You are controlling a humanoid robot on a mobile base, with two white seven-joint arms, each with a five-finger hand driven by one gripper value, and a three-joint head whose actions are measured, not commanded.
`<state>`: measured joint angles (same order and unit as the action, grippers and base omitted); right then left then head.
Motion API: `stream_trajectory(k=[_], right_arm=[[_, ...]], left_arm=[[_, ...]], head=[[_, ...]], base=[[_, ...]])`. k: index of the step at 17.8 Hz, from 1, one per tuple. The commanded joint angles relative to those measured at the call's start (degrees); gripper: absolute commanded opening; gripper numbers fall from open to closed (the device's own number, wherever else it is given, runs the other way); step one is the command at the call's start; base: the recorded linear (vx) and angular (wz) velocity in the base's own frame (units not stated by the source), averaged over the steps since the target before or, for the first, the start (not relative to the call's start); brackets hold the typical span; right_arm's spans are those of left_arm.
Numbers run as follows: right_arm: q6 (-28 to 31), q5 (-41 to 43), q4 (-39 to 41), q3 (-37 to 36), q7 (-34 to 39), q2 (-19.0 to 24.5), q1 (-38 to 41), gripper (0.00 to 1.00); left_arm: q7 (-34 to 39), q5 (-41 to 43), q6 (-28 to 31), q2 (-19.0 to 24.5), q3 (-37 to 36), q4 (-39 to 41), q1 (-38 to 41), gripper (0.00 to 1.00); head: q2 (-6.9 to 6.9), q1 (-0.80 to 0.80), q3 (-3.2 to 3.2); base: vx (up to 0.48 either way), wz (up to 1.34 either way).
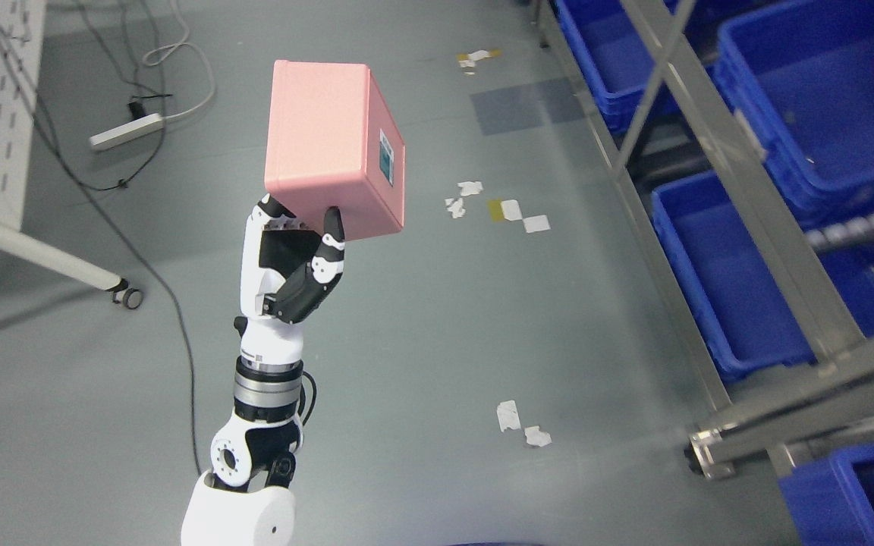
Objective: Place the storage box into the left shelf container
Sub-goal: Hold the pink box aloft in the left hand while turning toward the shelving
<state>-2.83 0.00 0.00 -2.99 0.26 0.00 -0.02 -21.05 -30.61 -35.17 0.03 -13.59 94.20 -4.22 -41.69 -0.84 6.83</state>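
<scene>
Left hand (297, 262) gripping smooth pink storage box (331, 148), perhaps plastic, above floor (444, 326)

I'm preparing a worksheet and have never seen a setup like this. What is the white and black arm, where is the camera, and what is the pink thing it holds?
The one picture comes from a camera on a humanoid robot's head, looking down at the floor. The white and black limb is its left arm, ending in a fingered left hand. That hand grips a pink storage box from below, raised in the air. To the right stands a metal shelf holding blue containers. A power strip with cables and scraps of tape lie on the grey floor. The right arm is not visible.
</scene>
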Motion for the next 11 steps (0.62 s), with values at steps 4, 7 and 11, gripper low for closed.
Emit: stream_trajectory(k=[4, 7, 11], right_arm=[[0.0, 1.2, 1.0, 0.0, -0.4, -1.0, -0.2, 1.0], [0.0, 1.2, 1.0, 0.0, -0.4, -1.0, -0.2, 1.0], [0.0, 1.2, 1.0, 0.0, -0.4, -1.0, -0.2, 1.0]], left_arm=[[-0.1, -0.1, -1.4, 1.0, 0.8, 1.3, 4.3, 0.02], [-0.2, -0.1, -1.5, 1.0, 0.8, 1.3, 5.1, 0.02], [-0.2, -0.1, -1.5, 1.0, 0.7, 1.3, 5.8, 0.02]], head=[[-0.01, 0.0, 0.0], [-0.01, 0.0, 0.0], [-0.01, 0.0, 0.0]], base=[[0.288, 0.61], [0.332, 0.27], [0.382, 0.14]])
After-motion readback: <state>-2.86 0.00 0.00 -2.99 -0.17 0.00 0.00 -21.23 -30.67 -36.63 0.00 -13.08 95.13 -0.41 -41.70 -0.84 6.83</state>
